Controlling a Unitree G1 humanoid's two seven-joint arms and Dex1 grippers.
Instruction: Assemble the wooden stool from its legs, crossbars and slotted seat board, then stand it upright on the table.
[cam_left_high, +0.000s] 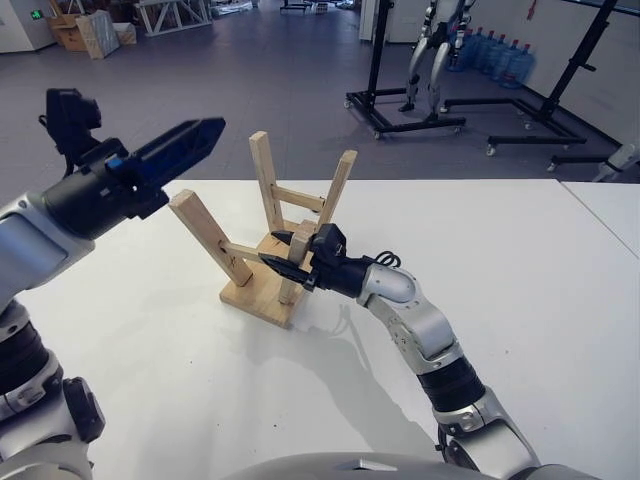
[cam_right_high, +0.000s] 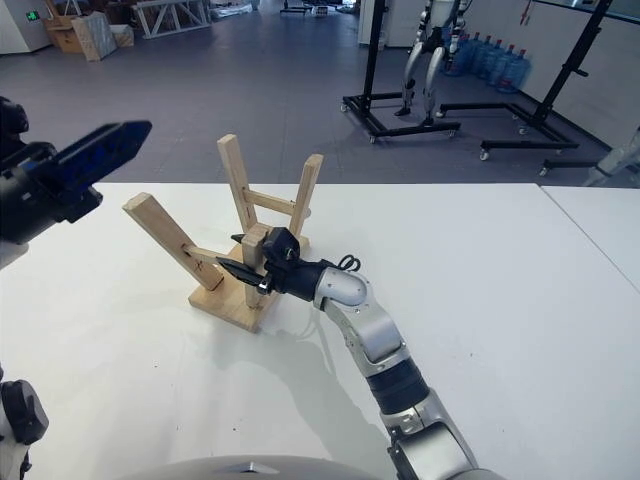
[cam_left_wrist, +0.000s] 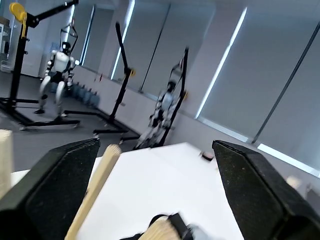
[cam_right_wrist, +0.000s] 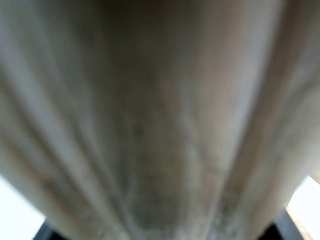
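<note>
Stool mostly built but upside down, not yet stood up.
On the table (cam_left_high: 520, 300) the stool (cam_left_high: 275, 250) rests on its seat board (cam_left_high: 255, 297) with four legs (cam_left_high: 266, 180) pointing up and crossbars (cam_left_high: 300, 198) fitted; one outer leg (cam_left_high: 205, 235) leans, probably unseated. The right gripper (cam_left_high: 272, 248) clamps the near leg (cam_left_high: 291, 288). The left gripper (cam_left_high: 195, 140) hovers wide open and empty. Remaining: square up, flip.

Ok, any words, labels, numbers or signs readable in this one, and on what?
None can be read.
The green sign on the far wall: too small.
The cardboard boxes behind: print too small.
The stool: no label seen.
</note>
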